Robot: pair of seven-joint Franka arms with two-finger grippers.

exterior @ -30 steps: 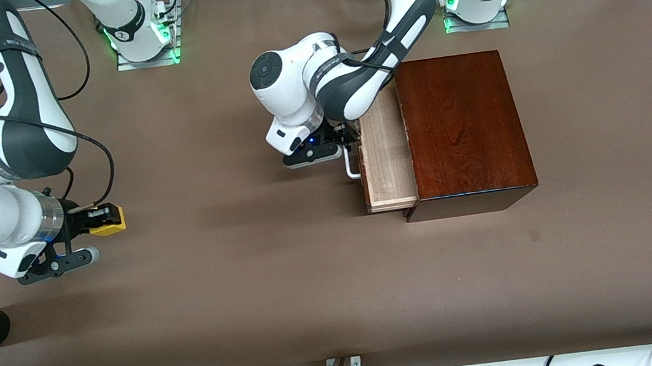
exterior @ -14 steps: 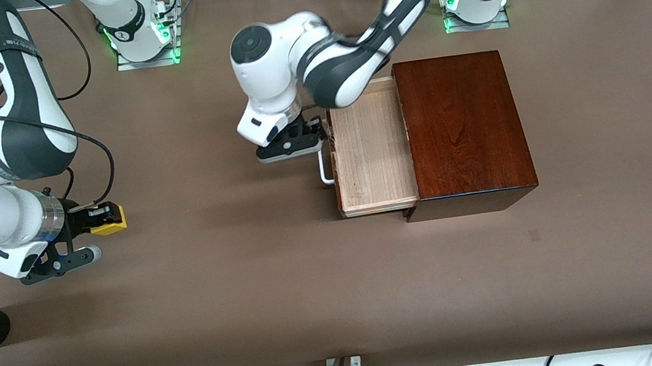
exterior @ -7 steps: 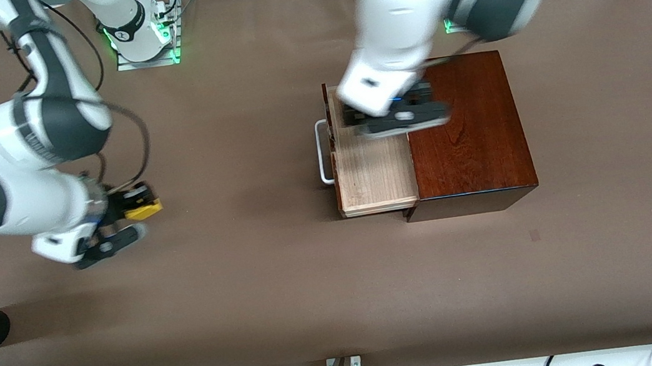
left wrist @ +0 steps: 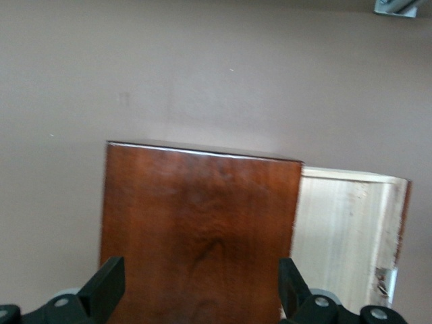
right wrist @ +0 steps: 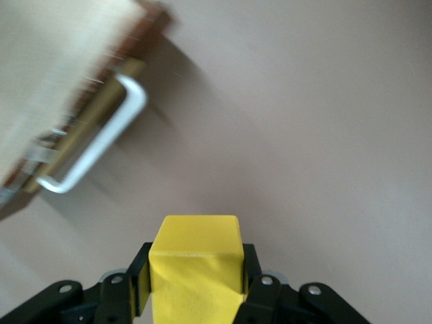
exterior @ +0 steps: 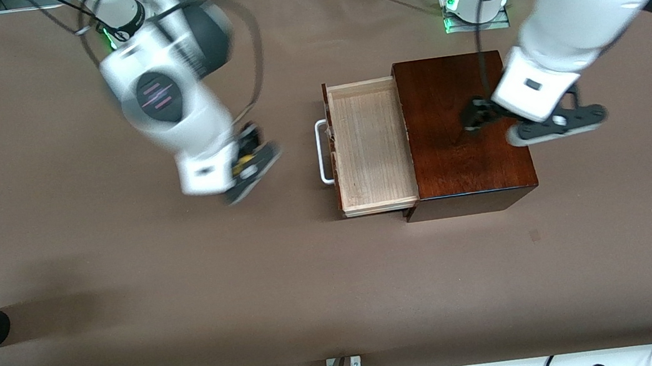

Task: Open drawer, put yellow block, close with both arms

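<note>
Transport step: right gripper point(exterior: 247, 162) clenched on yellow block point(right wrist: 196, 260), over bare table at 9 o'clock of the open drawer point(exterior: 370, 145); left gripper point(left wrist: 199, 300) released above wooden box point(exterior: 463, 127); next: carry block over tray, release.

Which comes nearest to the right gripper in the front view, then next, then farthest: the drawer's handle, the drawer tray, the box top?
Measured from the right gripper, which holds the yellow block over the table:
1. Handle, on the drawer's front, facing the gripper.
2. Drawer tray, pulled open, between handle and box.
3. Box top, toward the left arm's end, under the left gripper.
</note>
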